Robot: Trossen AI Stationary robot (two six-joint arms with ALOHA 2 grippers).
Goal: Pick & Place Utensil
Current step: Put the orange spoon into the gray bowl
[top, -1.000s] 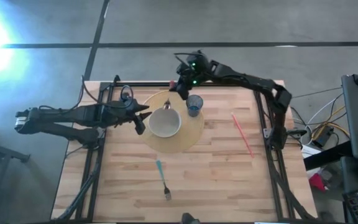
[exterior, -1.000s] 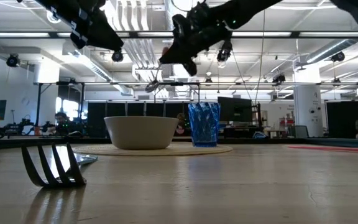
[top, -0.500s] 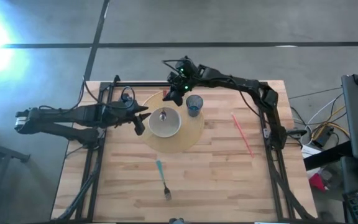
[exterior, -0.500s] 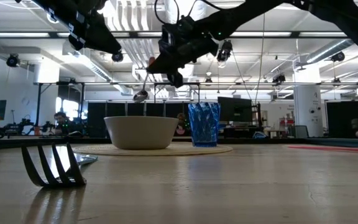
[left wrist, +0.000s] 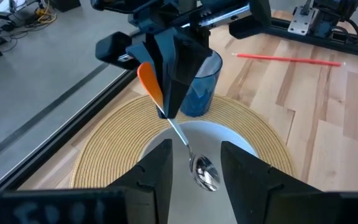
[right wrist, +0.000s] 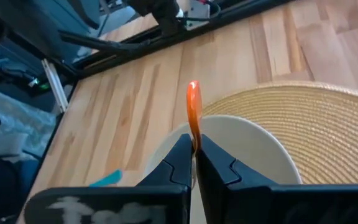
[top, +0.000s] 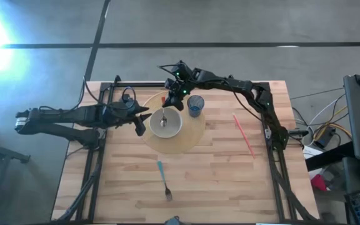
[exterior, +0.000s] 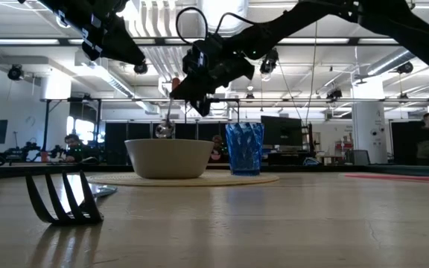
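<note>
Overhead, right end effector (top: pixel 170 99) pinches spoon (left wrist: pixel 178 133), angled down over bowl (top: pixel 166 124).

The right arm arcs in from the table's 3 o'clock edge, bending around the far side toward 12 o'clock, with its wrist tipped downward. The right gripper (top: pixel 170 98) sits over the far-centre area, fingers pinched tight together on the orange-handled spoon (left wrist: pixel 178 134).

The left arm lies stretched out low from 9 o'clock, pointing toward the centre. The left gripper (top: pixel 141 119) has its fingers spread apart, holding nothing.
</note>
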